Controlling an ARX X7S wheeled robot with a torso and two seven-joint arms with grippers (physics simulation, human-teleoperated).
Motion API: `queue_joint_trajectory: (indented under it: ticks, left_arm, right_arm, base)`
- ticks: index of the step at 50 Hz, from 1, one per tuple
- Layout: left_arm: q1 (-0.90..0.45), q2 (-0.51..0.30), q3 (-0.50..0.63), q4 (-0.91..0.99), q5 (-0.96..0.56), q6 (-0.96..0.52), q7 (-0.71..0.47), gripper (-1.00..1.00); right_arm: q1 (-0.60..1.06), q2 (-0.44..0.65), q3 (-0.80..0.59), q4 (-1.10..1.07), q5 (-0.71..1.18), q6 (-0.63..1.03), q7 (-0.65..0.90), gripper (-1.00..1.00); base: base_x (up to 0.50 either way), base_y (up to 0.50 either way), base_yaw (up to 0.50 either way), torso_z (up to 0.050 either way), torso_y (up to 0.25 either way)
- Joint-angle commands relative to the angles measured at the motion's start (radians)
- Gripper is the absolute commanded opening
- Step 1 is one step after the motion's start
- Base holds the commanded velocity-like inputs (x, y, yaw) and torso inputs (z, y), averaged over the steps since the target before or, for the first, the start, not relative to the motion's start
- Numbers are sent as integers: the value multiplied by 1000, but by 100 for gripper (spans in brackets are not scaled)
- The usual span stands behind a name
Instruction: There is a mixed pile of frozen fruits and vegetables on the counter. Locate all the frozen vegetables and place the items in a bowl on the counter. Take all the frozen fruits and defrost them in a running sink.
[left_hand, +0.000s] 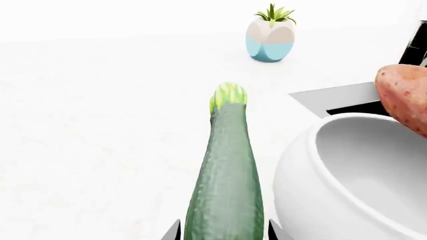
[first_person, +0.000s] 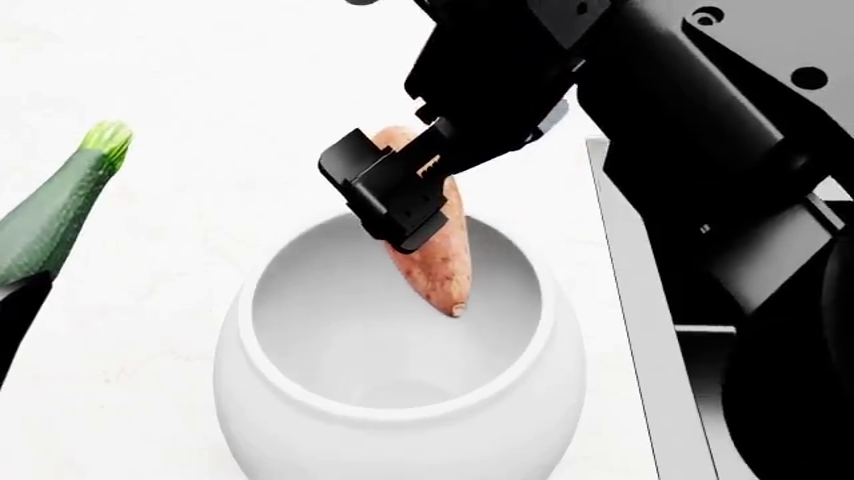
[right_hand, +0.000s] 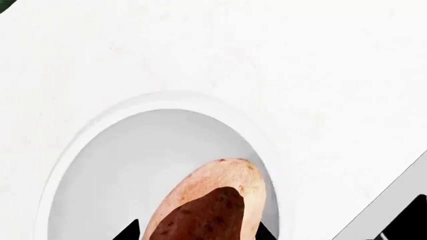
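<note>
The white bowl (first_person: 400, 420) stands on the white counter (first_person: 200, 100), next to the sink's grey rim (first_person: 621, 300). My right gripper (first_person: 400, 185) is shut on the orange-pink sweet potato (first_person: 430, 265) and holds it tip down over the bowl's mouth; the right wrist view shows the sweet potato (right_hand: 213, 205) above the bowl's inside (right_hand: 133, 175). My left gripper (left_hand: 223, 232) is shut on the dark green zucchini (left_hand: 227, 175), held above the counter just left of the bowl (left_hand: 347, 190); it also shows at the head view's left edge (first_person: 54, 215). The fruits are out of view.
A small white and light blue pot with a green plant (left_hand: 270, 35) stands farther back on the counter. The sink's rim and dark opening (left_hand: 340, 100) lie to the right of the bowl. My right arm's black links (first_person: 721, 150) hang over the sink side.
</note>
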Motion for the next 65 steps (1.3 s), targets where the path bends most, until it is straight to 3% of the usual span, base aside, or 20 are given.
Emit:
queue_joint_trajectory:
  ticks: [1,13,45,46,60,65]
  left_arm:
    - [-14,-4,-7,-11,4,22,16,-100]
    - [79,-25,-51,5,18,58,42,-100]
    - [105,11,-36,-15,42,82,66,-100]
    - [100,7,-37,-17,39,79,68,-100]
    - [63,9,-22,-10,13,66,48,-100]
    - [7,24,8,-16,-3,42,29,-100]
  right_arm:
    - [-23,-25,6,-37,6,29,-15,-100]
    - [-59,-45,10,-44,15,45,-1,-100]
    - [-122,-51,9,-34,6,46,40,-100]
    - [-119,-50,6,-39,5,46,37,100]
    - [-75,-22,60,-61,27,52,80,100]
    - [-26,16,155,-73,72,58,153,100]
  base:
    - [0,0,0,0,0]
    - [0,0,0,0,1]
    - [0,0,0,0,0]
    - [0,0,0,0,0]
    - [0,0,0,0,1]
    - [0,0,-1,0,0]
